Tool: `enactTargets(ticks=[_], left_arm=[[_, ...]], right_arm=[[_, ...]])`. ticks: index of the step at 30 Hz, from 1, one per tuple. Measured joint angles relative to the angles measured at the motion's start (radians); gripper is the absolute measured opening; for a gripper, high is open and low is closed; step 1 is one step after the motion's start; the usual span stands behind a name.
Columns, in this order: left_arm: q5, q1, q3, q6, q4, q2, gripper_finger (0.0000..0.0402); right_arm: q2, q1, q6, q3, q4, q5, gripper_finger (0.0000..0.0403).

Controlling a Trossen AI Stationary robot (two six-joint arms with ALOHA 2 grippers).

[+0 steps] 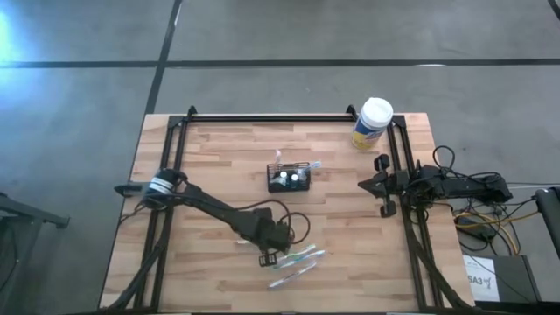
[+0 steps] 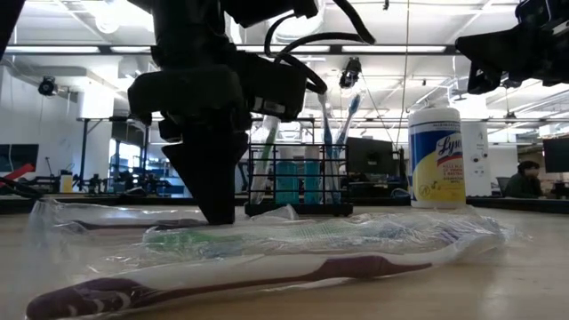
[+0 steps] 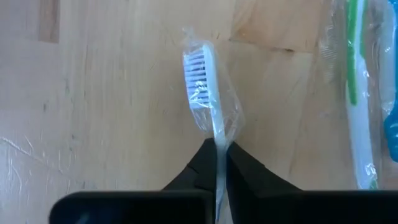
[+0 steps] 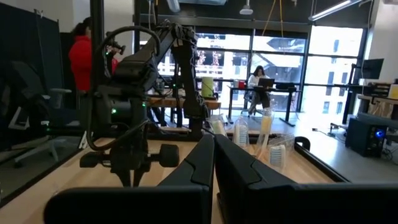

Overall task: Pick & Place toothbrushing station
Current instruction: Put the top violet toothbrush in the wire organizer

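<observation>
Wooden table [image 1: 219,157] seen from above, with two dark arms. The left gripper [image 1: 267,256] is lowered near the front edge; its fingers [image 3: 239,171] pinch the handle of a plastic-wrapped toothbrush [image 3: 208,106] with white bristles, lying flat on the wood. Just beside it lie further wrapped toothbrushes [image 1: 297,262], one green-handled [image 3: 356,87], another dark red [image 2: 267,276]. The black mesh caddy [image 1: 290,177] stands upright near the table's centre, well apart from the left gripper, with upright toothbrushes [image 2: 342,133] and white-capped blue bottles [image 2: 289,182] inside. A white-lidded canister [image 1: 371,122] stands at the far right corner; its yellow label shows the letters "Ly" [image 2: 440,147]. The right gripper [image 1: 382,185] waits at the table's right edge, its fingers pressed together.
</observation>
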Motion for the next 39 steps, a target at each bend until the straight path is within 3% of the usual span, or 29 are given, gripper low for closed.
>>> enactTargets(ticks=[5,11,19,23,27,32,39], left_arm=[[-0.045,-0.014,-0.017,0.052,-0.003,-0.086,0.0022],[-0.126,-0.043,-0.138,0.125,0.125,-0.319,0.0013],[-0.294,-0.054,-0.608,0.143,0.547,-0.862,0.0012],[-0.323,-0.051,-0.855,0.135,0.813,-1.129,0.0012],[-0.36,-0.05,-1.043,0.159,0.965,-1.317,0.0011],[-0.404,-0.041,-1.161,0.187,0.999,-1.471,0.0011],[-0.404,-0.041,-1.209,0.251,1.0,-1.576,0.0011]], right_arm=[[0.0,0.0,0.0,0.0,0.0,0.0,0.0008],[0.002,0.0,-0.001,0.0,-0.007,0.0,0.0008],[0.001,0.0,0.0,0.0,-0.008,0.0,0.0008],[0.001,0.0,-0.001,0.0,-0.007,0.001,0.0008],[0.001,0.0,-0.005,0.0,-0.005,0.001,0.0008],[0.003,0.0,-0.004,0.0,-0.004,0.001,0.0008],[0.014,0.0,-0.004,0.0,-0.005,0.002,0.0008]])
